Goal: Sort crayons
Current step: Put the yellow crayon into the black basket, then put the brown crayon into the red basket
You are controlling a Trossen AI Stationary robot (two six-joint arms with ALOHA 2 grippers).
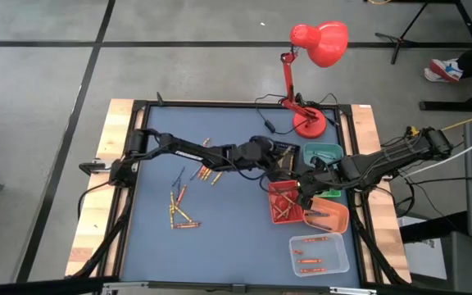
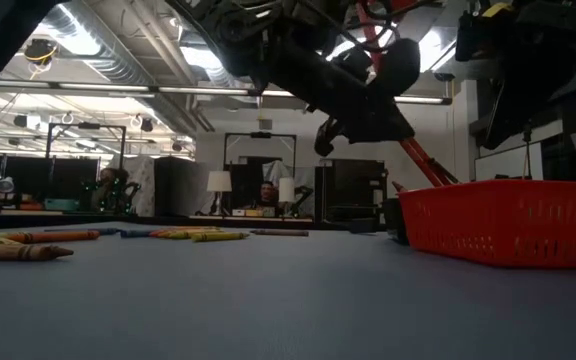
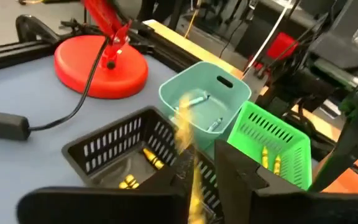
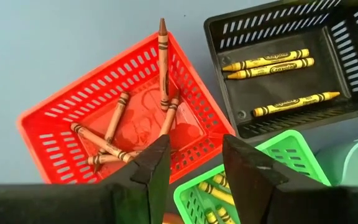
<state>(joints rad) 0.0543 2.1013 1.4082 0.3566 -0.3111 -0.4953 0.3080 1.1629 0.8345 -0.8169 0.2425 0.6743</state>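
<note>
Loose crayons (image 1: 180, 206) lie on the blue mat at left and centre (image 1: 207, 172). My left gripper (image 1: 289, 164) hangs over the black tray (image 3: 104, 146), which holds yellow crayons (image 3: 151, 158). Its fingers stand apart (image 3: 201, 180), with a blurred yellow crayon (image 3: 188, 155) upright between them above the tray. My right gripper (image 4: 194, 165) is open over the red tray (image 4: 55, 121), with nothing between its fingers. That tray holds several brown-red crayons (image 4: 162, 62). My left gripper has the yellow crayon (image 3: 191, 186) standing in its gap, close to one finger. The crayon is blurred, and I cannot tell whether a finger touches it.
A teal tray (image 3: 229, 90) and a green tray (image 3: 291, 140), both holding crayons, sit beside the black one. An orange tray (image 1: 334, 215) and a clear tray (image 1: 319, 254) sit near the right front. A red lamp's base (image 1: 310, 124) and cable stand at the far edge.
</note>
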